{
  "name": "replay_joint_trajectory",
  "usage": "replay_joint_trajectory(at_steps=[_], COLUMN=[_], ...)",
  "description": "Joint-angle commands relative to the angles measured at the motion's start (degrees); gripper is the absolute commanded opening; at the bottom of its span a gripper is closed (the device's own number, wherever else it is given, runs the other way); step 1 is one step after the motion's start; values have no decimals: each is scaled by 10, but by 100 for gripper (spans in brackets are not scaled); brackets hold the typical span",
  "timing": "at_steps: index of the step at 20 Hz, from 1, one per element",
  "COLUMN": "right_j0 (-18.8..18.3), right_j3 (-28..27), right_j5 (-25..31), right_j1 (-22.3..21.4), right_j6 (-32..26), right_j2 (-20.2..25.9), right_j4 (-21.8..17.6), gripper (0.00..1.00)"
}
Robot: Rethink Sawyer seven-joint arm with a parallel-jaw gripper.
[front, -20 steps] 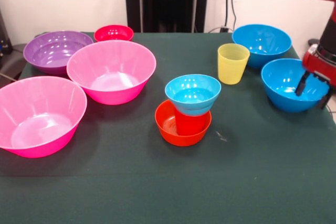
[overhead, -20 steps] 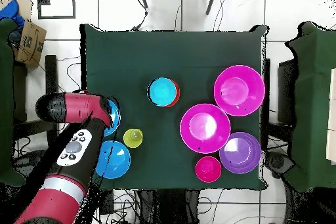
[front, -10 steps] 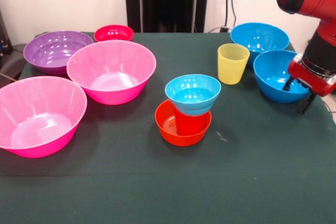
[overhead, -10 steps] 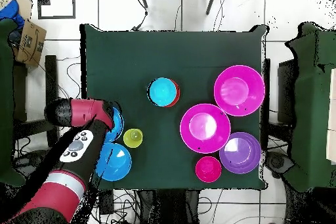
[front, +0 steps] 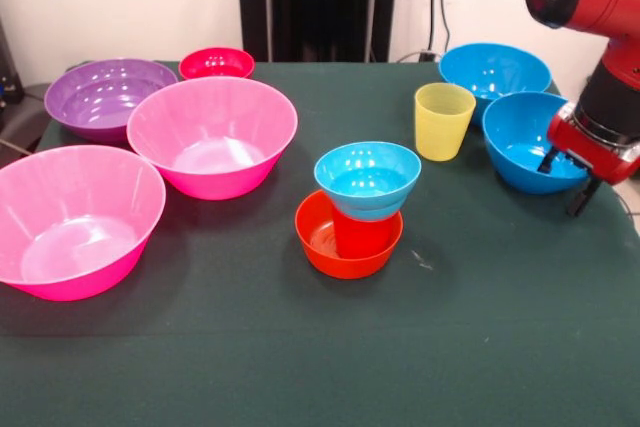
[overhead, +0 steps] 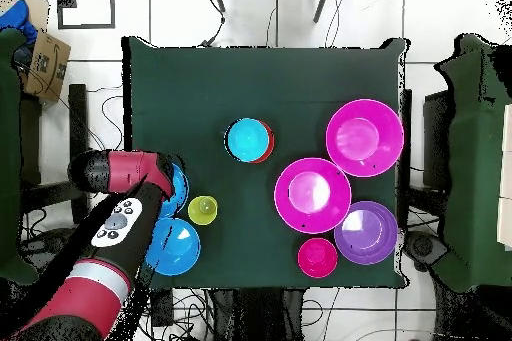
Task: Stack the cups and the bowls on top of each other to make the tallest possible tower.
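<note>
Grasping the held blue bowl [front: 525, 142] at its rim with the tool [front: 562, 184], one finger inside the wall and one outside, at the right edge of the tabletop [front: 300, 347]. Hard to tell from the front whether lifted clear or resting on the cloth; hidden under the arm from overhead, with only a sliver of blue showing.

Waiting mid-table: the tower [front: 360, 209], made of a small orange bowl [front: 318, 242] at the base, a red cup [front: 362, 235] standing in it, and a small light-blue bowl [front: 367, 179] perched on the cup's mouth.

Likely trouble from here:
- Gripping a glossy wall by one edge only: probable tilting or slipping out on the way across.
- Passing just beside the yellow cup [front: 443, 120] and the second blue bowl [front: 495, 69]: easy to clip and topple the cup with a low or swinging carry.
- Setting a wide bowl on a narrow stack: knocking the light-blue bowl off the cup if brought in too low or off-centre.
- Releasing with the bowl tilted: sliding off, or dragging the whole stack over, since nothing but a single cup carries the top.

Safer to lift well above the stack, centre first, then lower level
</note>
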Motion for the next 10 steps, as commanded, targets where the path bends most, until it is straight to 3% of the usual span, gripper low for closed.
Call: replay_joint_trajectory(at_steps=[1,9,10], right_j0=[-11,-37,-40], right_j3=[-4,16,17], right_j5=[39,16,16], right_j1=[11,-7,-9], right_j6=[40,25,28], right_j2=[60,102,106], right_j4=[-24,-7,-6], gripper=[100,100,0])
